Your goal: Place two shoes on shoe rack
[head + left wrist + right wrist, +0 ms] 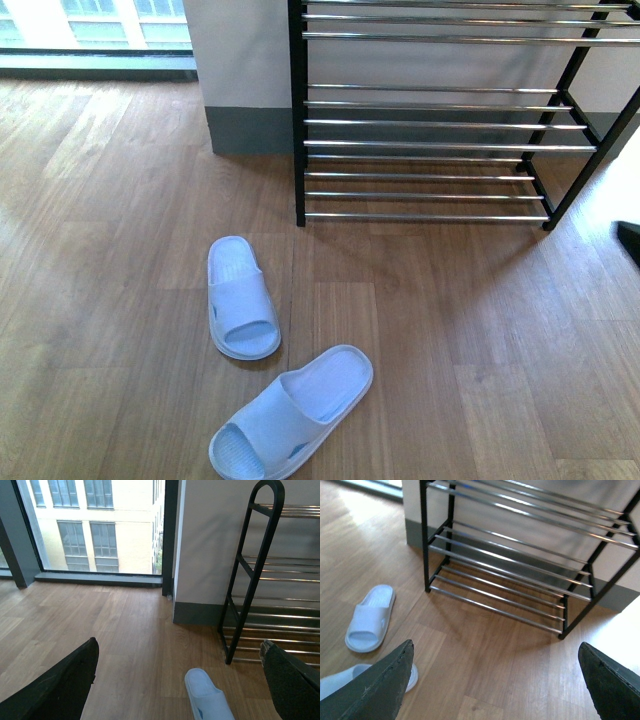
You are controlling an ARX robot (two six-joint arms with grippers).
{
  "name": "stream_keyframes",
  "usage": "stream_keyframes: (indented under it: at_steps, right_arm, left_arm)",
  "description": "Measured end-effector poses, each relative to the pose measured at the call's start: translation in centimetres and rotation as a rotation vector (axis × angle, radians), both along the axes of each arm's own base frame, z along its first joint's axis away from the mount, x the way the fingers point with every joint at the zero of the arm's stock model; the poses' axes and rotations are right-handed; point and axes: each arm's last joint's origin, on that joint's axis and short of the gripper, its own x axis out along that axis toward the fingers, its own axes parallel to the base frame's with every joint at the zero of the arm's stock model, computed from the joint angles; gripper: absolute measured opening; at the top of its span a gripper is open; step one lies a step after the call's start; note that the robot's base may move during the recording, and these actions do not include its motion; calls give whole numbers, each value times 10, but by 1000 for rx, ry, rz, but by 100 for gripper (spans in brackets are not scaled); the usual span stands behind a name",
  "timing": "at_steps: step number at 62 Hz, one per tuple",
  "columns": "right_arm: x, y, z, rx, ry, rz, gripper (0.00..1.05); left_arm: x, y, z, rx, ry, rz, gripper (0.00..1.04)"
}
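Though near, slides (pixel 370 619) outside right hand (pixel 495 647)

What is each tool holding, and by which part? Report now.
Nothing. The left tool and right tool are open and empty; the far slipper and near slipper lie on the floor.

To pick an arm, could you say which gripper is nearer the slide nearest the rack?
Left gripper, likely: slide lies just ahead between its jaws; right gripper stands farther off.

Bright daylight from the window (pixel 95 525) glares on the floor (pixel 365 515), frames sharp.
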Motion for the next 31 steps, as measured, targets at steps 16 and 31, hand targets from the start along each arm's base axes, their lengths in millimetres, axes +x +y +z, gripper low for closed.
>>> stream_keyframes:
  at_steps: [16, 31]
  right_arm:
    - [83, 35, -104, -124, 230, 179, 95]
    - [110, 63, -209, -294, 355, 381, 95]
  left_arm:
    - [0, 0, 0, 0, 0, 0, 95]
    - [0, 0, 0, 0, 0, 0, 95]
